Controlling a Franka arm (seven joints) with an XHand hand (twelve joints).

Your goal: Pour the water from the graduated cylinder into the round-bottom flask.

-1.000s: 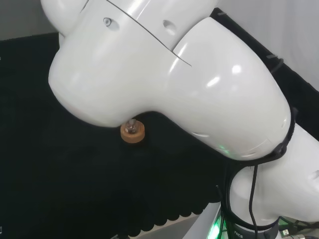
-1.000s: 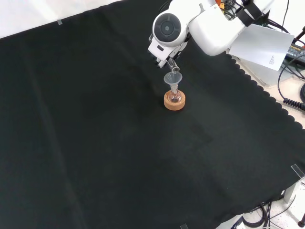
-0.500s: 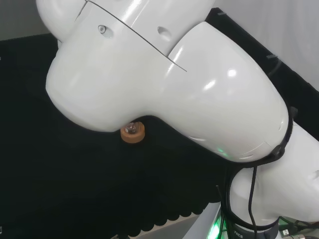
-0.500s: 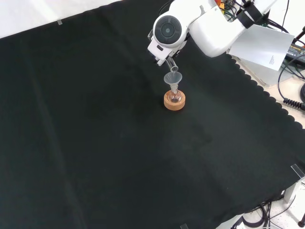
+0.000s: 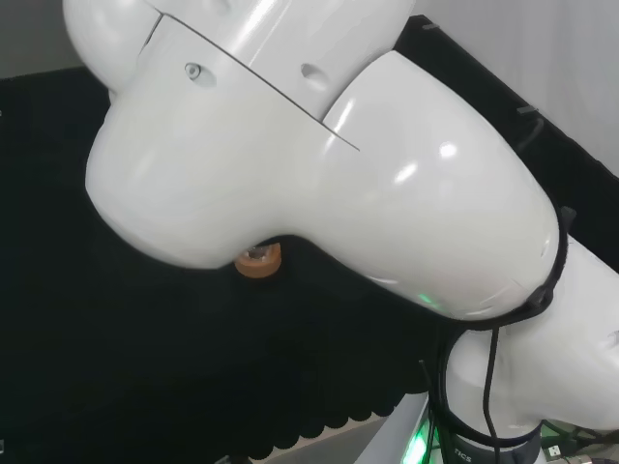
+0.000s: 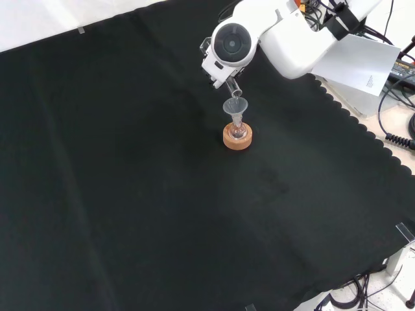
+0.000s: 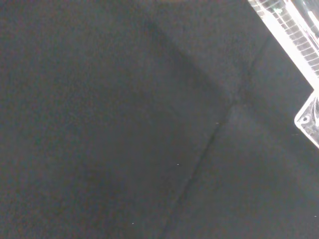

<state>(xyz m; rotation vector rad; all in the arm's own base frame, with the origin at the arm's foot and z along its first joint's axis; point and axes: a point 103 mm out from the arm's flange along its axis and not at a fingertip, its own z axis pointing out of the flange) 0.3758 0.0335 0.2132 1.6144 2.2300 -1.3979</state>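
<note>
One clear cylinder sticks out tilted from under the arm's link, mouth just above a funnel. Funnel sits in the flask on a cork ring, black cloth round it. Can't tell the hand's grip, hidden behind the link.

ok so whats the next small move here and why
Probably keep tipping the graduated cylinder a little further. In the front view its mouth sits tilted right over the funnel in the round-bottom flask on its cork ring, so it looks lined up to pour.
</note>
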